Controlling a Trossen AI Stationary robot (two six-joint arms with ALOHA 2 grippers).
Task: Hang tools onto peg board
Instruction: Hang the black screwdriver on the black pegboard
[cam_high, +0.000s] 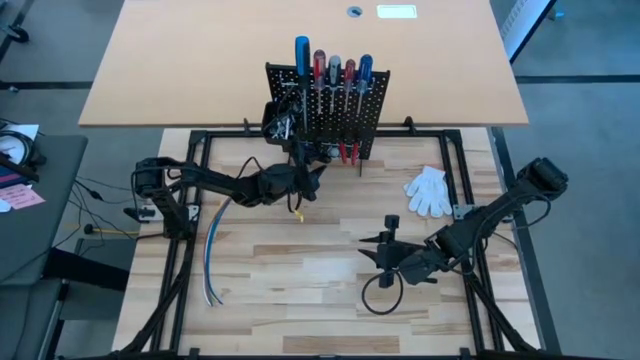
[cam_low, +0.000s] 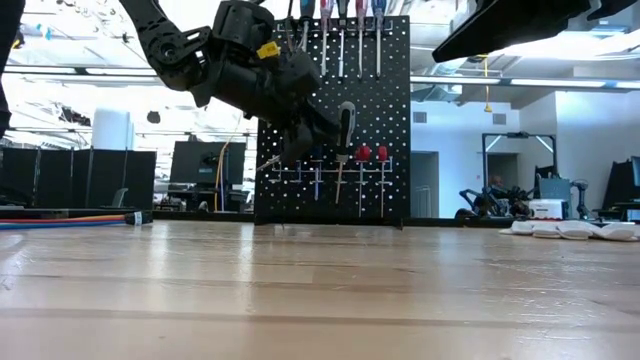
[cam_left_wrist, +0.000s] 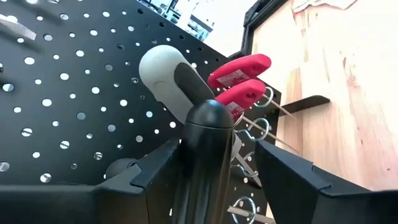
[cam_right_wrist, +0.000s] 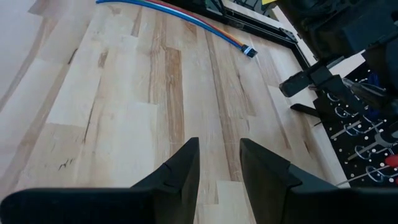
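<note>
The black peg board (cam_high: 330, 115) stands at the table's far middle. Several screwdrivers (cam_high: 330, 65) stick up from its top rail, and a bin (cam_high: 278, 120) sits at its left. Red-handled pliers (cam_left_wrist: 239, 78) hang on its face. My left gripper (cam_high: 310, 178) is right in front of the board, open. Behind the black tool handle between its fingers hangs a screwdriver with a grey-and-black handle (cam_left_wrist: 186, 93). In the low view that screwdriver (cam_low: 345, 125) is upright against the board, shaft down. My right gripper (cam_high: 385, 245) hovers open and empty over the table's near right. My left gripper (cam_left_wrist: 217, 143) has another tool's black handle between its open fingers. A gap shows between the handle and one finger (cam_left_wrist: 292, 180). The handle lies close against the other finger (cam_left_wrist: 152, 171); I cannot tell whether they touch.
A white glove (cam_high: 430, 190) lies right of the board. A bundle of loose cables (cam_high: 212, 255) lies at the near left, also showing in the right wrist view (cam_right_wrist: 186, 22). A black cable loop (cam_high: 380, 295) hangs under my right gripper. Bare wood lies between the arms.
</note>
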